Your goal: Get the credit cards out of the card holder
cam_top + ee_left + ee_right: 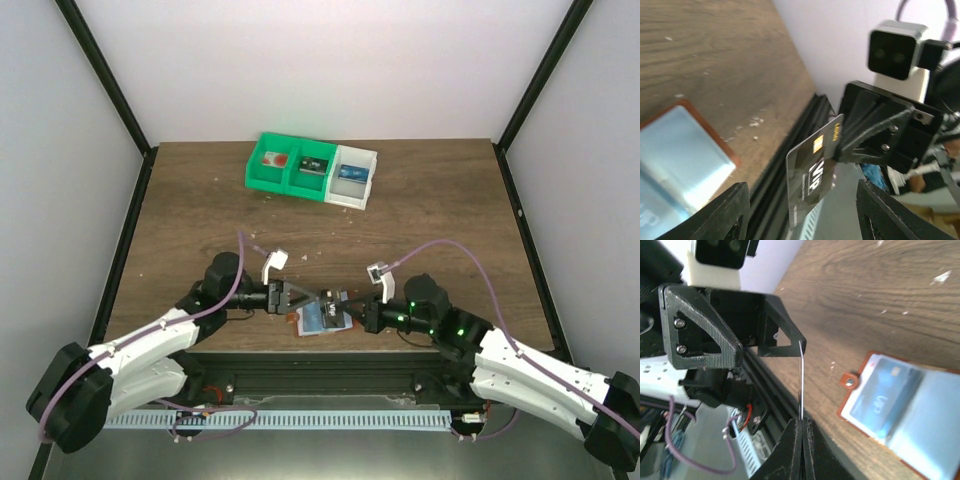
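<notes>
Hovering in the air close by the card holder [940,410], a dark VIP card [812,175] is pinched by one long edge in the right claw [800,426], whose jaws are pressed tight on it. The left claw [292,297] faces it with jaws wide. The card's free end sits between them, and I can't tell whether it touches either. The card holder lies open and flat on the tabletop [200,200] with a blue card [881,399] in its pocket, so the job looks roughly half done to me

The risk I'd watch is that thin grip: a knock from a left finger as the claws part could twist the card loose. The black frame rail [785,150] runs just beside the card holder, so a dropped card might skid off the wood. The claws are nose to nose, with little slack. Beyond the card holder lies bare wood, with the green-and-white bin [312,170] well apart
</notes>
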Controlling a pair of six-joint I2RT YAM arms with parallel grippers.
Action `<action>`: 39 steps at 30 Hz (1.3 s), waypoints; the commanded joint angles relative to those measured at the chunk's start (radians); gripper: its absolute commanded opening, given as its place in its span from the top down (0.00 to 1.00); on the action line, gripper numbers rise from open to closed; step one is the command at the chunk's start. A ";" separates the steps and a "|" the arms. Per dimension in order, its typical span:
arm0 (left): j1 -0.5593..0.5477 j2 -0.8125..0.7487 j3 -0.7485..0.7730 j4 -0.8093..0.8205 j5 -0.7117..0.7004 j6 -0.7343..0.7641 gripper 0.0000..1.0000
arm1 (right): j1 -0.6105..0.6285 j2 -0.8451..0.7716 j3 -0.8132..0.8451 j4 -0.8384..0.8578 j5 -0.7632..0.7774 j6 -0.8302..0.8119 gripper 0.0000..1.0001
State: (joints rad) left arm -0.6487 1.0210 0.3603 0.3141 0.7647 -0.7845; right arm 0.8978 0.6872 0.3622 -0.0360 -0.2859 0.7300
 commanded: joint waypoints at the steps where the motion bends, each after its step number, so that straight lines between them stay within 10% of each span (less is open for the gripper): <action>1: 0.001 -0.022 -0.007 0.073 0.169 -0.003 0.41 | -0.005 -0.007 0.018 0.061 -0.182 -0.040 1.00; 25: 0.001 0.016 0.035 0.007 0.236 0.063 1.00 | -0.005 0.050 0.001 0.129 -0.252 -0.004 0.98; 39: 0.048 -0.045 0.097 -0.142 -0.274 0.035 1.00 | -0.005 -0.082 0.004 0.035 -0.055 0.041 0.15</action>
State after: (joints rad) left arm -0.6334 0.9894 0.4114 0.1925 0.7303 -0.7261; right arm 0.8898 0.6395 0.3561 0.0116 -0.4053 0.7589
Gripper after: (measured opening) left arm 0.020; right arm 0.752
